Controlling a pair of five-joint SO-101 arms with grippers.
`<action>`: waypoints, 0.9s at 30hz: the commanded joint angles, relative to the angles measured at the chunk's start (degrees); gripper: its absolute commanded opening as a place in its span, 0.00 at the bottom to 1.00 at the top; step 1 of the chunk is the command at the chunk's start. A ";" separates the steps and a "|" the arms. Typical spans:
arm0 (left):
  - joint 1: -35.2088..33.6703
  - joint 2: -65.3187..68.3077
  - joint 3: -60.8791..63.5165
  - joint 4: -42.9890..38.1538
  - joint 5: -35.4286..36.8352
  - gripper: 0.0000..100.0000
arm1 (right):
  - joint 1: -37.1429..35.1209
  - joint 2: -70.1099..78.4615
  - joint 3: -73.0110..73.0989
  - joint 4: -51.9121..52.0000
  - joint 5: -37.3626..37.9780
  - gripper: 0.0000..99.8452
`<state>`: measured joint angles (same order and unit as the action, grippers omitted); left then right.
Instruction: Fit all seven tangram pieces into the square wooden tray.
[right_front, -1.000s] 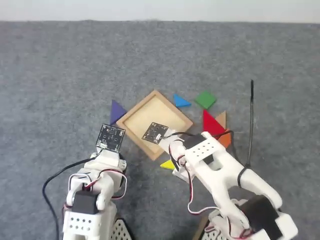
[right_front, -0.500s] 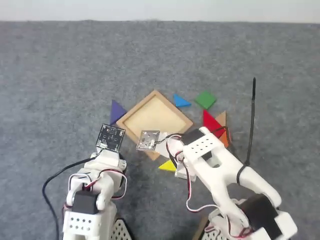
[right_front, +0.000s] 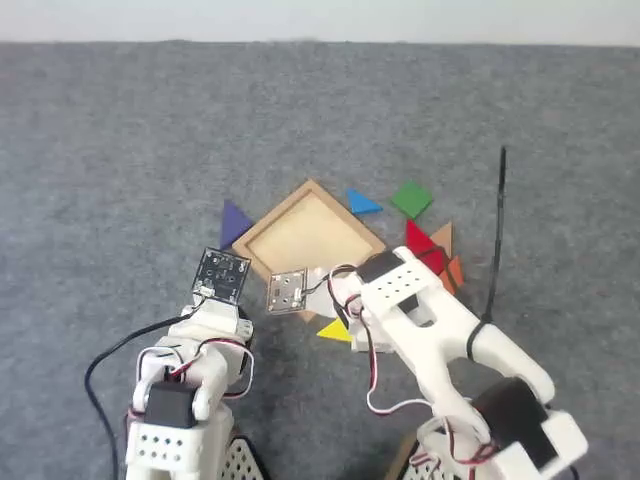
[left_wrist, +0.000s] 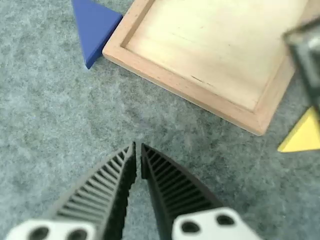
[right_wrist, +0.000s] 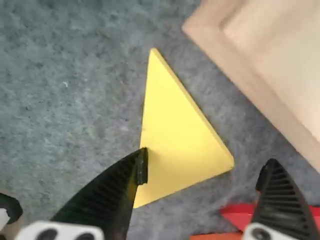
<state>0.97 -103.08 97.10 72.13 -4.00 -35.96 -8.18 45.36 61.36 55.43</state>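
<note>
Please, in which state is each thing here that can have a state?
Square wooden tray: no piece inside where visible.
Left gripper: shut, holding nothing.
Right gripper: open, over the yellow triangular piece.
Yellow triangular piece: flat on the grey carpet, outside the tray.
Violet-blue triangular piece: flat, outside the tray.

This looks like a robot lab or a maker's work table — not a room in a home. The left arm (right_front: 185, 395) and the right arm (right_front: 440, 335) are white plastic, with loose wires (right_front: 88, 378) and a small circuit board (right_front: 222, 275) out in the open. A grey felt mat (right_front: 120, 150) covers the table — a plain white wall (right_front: 300, 20) is behind it. A wooden tray (right_front: 262, 232) and coloured shapes (right_front: 411, 199) lie on the mat.
</note>
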 joint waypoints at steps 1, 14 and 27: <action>0.00 -0.97 -0.57 0.09 -0.09 0.02 | -1.10 3.03 -1.85 -1.54 0.62 0.35; 0.00 -0.97 -0.57 0.09 -0.09 0.02 | -2.59 4.18 -0.35 -0.84 -5.54 0.34; 0.00 -0.97 -0.57 0.09 -0.09 0.02 | 1.54 4.18 -4.04 0.57 -11.60 0.05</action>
<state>0.97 -103.08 97.10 72.13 -4.00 -34.90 -3.87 43.08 60.40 45.05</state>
